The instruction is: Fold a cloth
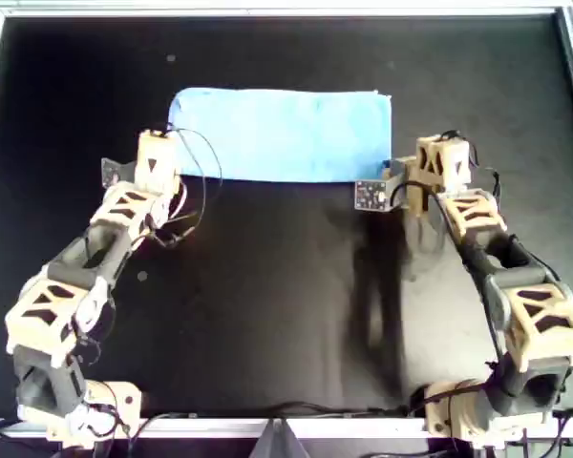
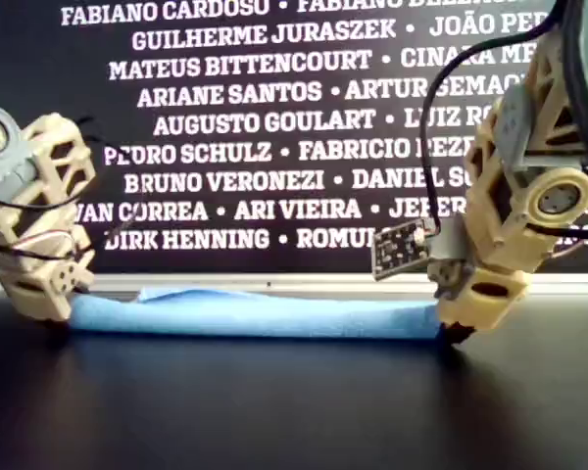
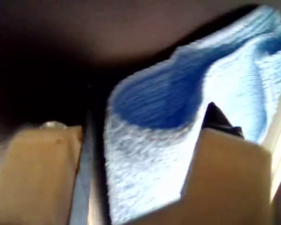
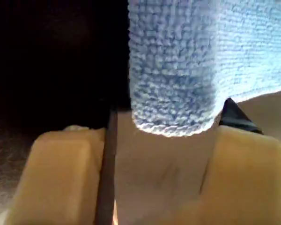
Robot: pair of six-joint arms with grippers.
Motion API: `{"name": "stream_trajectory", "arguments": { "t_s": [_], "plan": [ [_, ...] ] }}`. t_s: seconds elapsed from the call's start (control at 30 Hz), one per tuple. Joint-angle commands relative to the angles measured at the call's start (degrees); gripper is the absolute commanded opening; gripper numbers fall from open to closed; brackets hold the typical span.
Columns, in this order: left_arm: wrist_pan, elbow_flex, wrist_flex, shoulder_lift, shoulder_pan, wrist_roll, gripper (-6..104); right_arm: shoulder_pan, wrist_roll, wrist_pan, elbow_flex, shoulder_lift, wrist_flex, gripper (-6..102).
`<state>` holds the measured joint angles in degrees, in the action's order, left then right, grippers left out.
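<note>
The light blue cloth [image 1: 282, 134] lies doubled over as a wide flat rectangle at the far middle of the black table, and shows as a low band [image 2: 255, 315] in the exterior view. My left gripper [image 1: 169, 141] stands at the cloth's left end in the overhead view. It is open, with the cloth's edge [image 3: 234, 61] between its fingers [image 3: 152, 122]. My right gripper [image 1: 399, 176] is at the cloth's near right corner in the overhead view. It is also open [image 4: 171, 117], and the cloth corner [image 4: 178, 61] hangs into the gap.
The black table [image 1: 286, 315] has a silver frame [image 1: 286, 11] around it. A small circuit board [image 1: 369, 195] sticks out beside the right gripper. A dark wall with white names [image 2: 274, 147] stands behind the table in the exterior view.
</note>
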<state>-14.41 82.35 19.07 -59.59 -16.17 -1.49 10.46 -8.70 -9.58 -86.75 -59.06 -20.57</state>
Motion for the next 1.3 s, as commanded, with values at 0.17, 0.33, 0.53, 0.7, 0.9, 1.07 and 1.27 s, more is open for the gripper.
{"name": "stream_trajectory", "arguments": {
  "t_s": [0.17,0.33,0.53,0.7,0.9,1.07,1.27],
  "plan": [
    [0.53,-7.47,-1.05,4.04,1.32,0.18,81,0.79,-0.44,0.44,13.10,3.52,-4.75,87],
    [0.53,-9.49,-1.05,6.50,1.32,0.26,80,1.23,-0.44,0.44,16.87,5.80,-7.56,87],
    [0.53,-8.53,-0.88,5.71,1.32,0.35,79,1.23,-0.18,-0.44,16.08,5.80,-7.65,87],
    [0.53,-8.35,-0.09,5.45,0.62,0.35,69,0.79,-0.44,-0.62,15.73,5.45,-7.65,71],
    [0.53,-9.58,-0.44,5.27,0.53,-0.53,28,0.26,-0.53,-0.70,16.08,4.75,-7.56,34],
    [0.53,-9.14,-0.35,1.67,0.53,-0.62,-3,0.26,-0.53,-0.70,16.87,4.83,-7.47,3],
    [0.53,-7.73,0.09,-1.76,0.44,-0.62,-1,0.09,-0.53,-0.70,15.56,4.04,-7.56,0]
  ]
}}
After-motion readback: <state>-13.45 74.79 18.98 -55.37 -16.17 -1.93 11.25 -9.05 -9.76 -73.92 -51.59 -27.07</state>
